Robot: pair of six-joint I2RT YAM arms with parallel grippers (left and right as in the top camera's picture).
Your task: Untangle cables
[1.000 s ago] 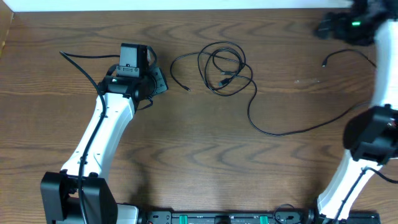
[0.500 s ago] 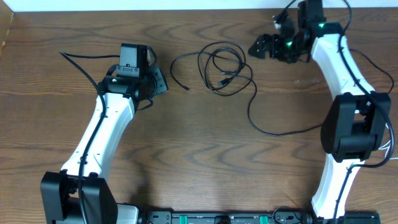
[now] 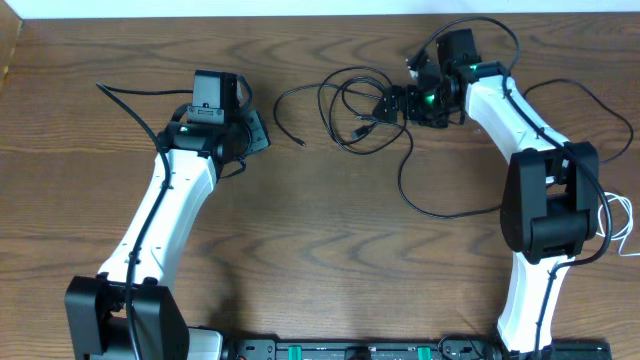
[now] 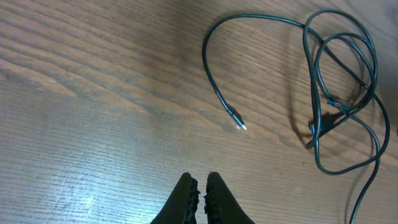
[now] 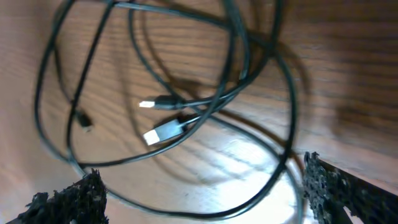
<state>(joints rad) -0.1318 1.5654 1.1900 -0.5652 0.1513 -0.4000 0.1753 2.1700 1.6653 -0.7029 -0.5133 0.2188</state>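
Now hovering the right gripper [image 5: 202,171], jaws spread wide, over the tangled black cables [image 5: 163,130], left gripper [image 4: 200,183] clenching nothing

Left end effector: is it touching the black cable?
Apart. Left wrist view shows bare table between the left end effector and the black cable.

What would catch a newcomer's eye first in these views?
The knot of black cables toward the back of the table, with the right tool spread wide directly over its right edge. The left tool sits shut off to the left, near one loose plug end.
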